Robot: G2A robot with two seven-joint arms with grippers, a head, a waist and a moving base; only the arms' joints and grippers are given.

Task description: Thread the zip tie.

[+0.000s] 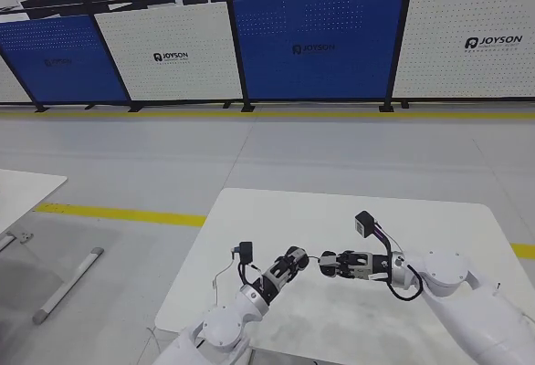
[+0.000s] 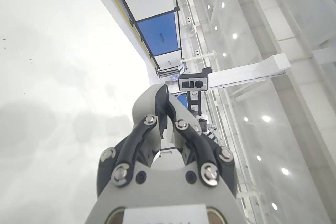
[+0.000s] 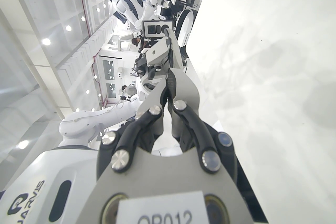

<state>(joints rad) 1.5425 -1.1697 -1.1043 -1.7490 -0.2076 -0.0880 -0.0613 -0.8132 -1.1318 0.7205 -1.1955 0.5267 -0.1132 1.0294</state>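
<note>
Zip tie is proving too thin to pick out, but I'm guessing it's sitting where the two sets of jaws are meeting tip to tip, hovering over the near middle of the table point(image 1: 432, 219). Left jaws and right jaws are both pressing fully together, pads touching, and I can't tell what they're pinching. Seems like the threading itself is happening now. No finished loop is showing, so pulling it through is probably what's left.
</note>
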